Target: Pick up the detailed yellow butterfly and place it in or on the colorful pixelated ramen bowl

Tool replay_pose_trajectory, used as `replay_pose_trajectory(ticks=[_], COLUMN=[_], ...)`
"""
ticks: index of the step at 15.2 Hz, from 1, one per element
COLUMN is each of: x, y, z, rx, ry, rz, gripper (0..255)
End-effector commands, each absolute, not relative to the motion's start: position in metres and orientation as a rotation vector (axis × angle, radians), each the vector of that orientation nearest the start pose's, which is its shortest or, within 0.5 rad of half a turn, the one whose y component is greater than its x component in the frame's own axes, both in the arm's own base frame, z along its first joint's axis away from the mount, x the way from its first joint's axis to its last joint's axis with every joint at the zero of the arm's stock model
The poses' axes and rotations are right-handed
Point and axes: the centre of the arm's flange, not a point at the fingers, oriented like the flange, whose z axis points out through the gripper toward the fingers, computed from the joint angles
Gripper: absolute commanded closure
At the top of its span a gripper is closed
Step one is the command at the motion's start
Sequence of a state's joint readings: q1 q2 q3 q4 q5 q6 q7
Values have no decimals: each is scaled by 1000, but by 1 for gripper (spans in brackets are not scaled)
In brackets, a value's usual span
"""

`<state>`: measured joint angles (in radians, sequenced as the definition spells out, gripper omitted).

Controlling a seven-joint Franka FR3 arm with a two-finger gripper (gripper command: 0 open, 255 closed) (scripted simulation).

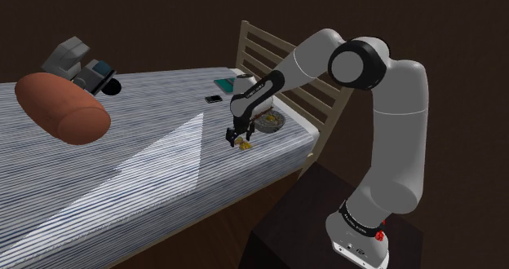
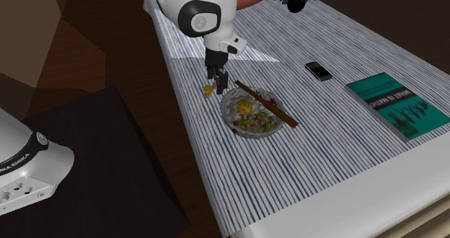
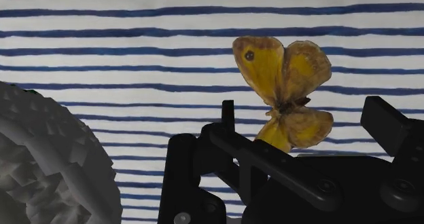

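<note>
The yellow butterfly [image 3: 284, 77] lies flat on the blue-striped bed sheet, wings spread. My gripper [image 3: 306, 115] hangs just over it, open, with one finger on each side of the lower wings and neither touching them. In the shoulder view the gripper [image 1: 236, 136] sits right above the butterfly [image 1: 245, 146], close to the bed's near edge. The ramen bowl [image 2: 252, 115] stands beside it, full of colourful food, with brown chopsticks [image 2: 268, 104] laid across. The bowl's grey outer wall [image 3: 47, 168] shows next to the gripper.
A black phone [image 2: 318, 71] and a teal book [image 2: 396, 105] lie further along the bed. A brown pillow [image 1: 64, 108] and a grey object [image 1: 77, 63] sit at the far end. A slatted headboard [image 1: 269, 51] rises behind the bowl. The dark stand [image 1: 302, 218] is below the bed edge.
</note>
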<state>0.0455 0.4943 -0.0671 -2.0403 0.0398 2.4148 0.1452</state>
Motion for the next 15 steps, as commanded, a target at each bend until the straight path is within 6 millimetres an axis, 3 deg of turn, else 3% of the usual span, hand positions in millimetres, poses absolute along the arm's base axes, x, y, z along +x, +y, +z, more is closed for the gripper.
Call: replay_pose_trajectory(ticks=[1,3,4,11,15], x=[584,584,584,587,584], y=[-12,-12,-12,-14,-12], z=[187,187,187,182,198], rx=[-3136,-3136,-3136,-3137,-3136], ry=[302,302,302,302,302], rz=[185,185,185,186,185], gripper=[0,0,255,255,255])
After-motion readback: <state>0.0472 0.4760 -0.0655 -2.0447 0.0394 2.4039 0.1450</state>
